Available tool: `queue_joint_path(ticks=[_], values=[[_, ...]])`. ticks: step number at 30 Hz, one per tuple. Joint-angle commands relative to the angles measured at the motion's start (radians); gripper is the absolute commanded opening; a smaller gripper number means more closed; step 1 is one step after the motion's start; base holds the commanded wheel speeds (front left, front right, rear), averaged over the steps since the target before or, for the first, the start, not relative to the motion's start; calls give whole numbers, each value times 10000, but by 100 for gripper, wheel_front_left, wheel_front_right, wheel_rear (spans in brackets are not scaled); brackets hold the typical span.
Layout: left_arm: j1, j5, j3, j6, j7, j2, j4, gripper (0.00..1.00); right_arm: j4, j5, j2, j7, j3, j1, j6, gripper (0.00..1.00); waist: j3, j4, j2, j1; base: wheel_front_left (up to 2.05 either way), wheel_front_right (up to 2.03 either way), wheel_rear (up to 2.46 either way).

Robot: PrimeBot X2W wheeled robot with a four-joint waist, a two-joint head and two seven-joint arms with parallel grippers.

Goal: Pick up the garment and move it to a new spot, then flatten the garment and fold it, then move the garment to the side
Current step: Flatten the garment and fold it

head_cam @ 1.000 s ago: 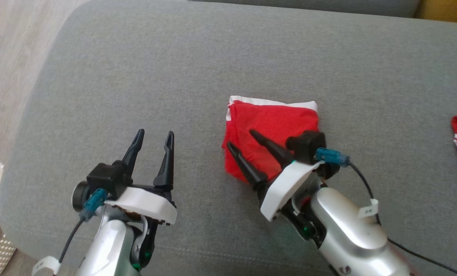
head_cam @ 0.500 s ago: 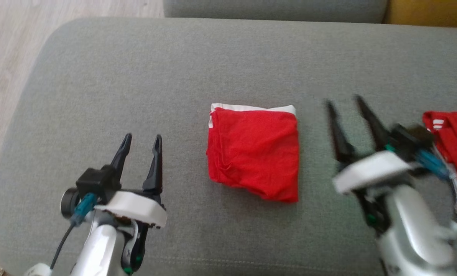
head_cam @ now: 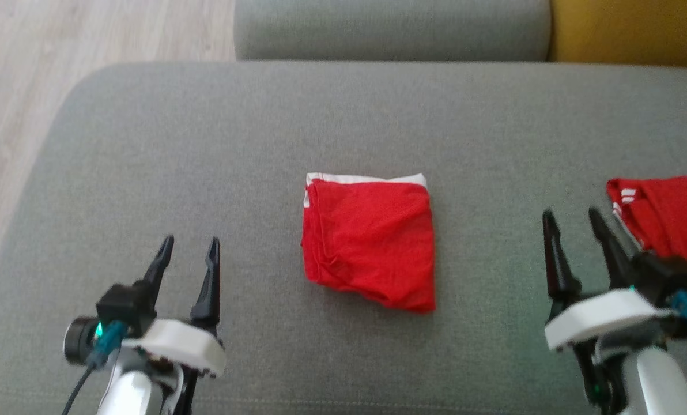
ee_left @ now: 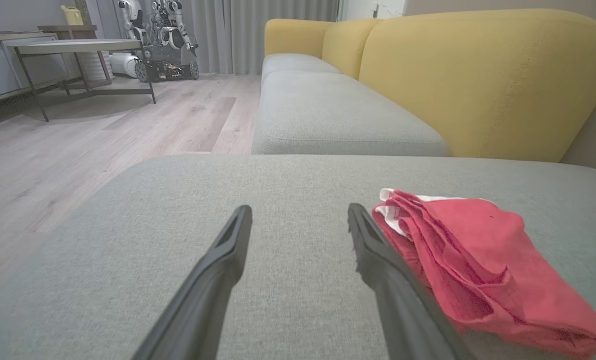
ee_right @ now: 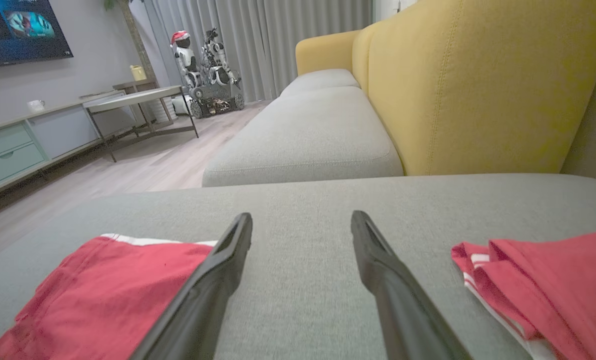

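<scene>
Red folded garment [head_cam: 369, 239] lies mid-seat on the grey sofa cushion [head_cam: 205, 144], between the pincers, touching neither. Both the left pincer [head_cam: 191, 241] and the right pincer [head_cam: 570, 213] hover spread apart, empty. Another red cloth [head_cam: 666, 213] lies just beside the right one.

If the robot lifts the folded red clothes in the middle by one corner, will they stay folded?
Probably not: the folded red garment is thin, wrinkly cloth, so it would likely flop open. Pushed across the grey cushion, it may bunch rather than slide.
</scene>
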Motion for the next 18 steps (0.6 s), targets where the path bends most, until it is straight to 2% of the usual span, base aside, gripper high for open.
queue_joint_path(ticks=[1, 8, 18], values=[[-140, 36, 319, 2, 51, 253, -455, 100, -427, -58, -34, 51, 238, 19, -7, 100, -306, -32, -1, 0, 0, 0, 0], [496, -93, 268, -47, 531, 516, -998, 100, -877, -149, -34, 355, 277, 810, -7, 100, -789, -85, -1, 0, 0, 0, 0], [1025, -325, 270, 30, 799, 601, -1419, 100, -1389, -215, -34, 709, 384, 1444, -7, 100, -1092, -96, -1, 0, 0, 0, 0]])
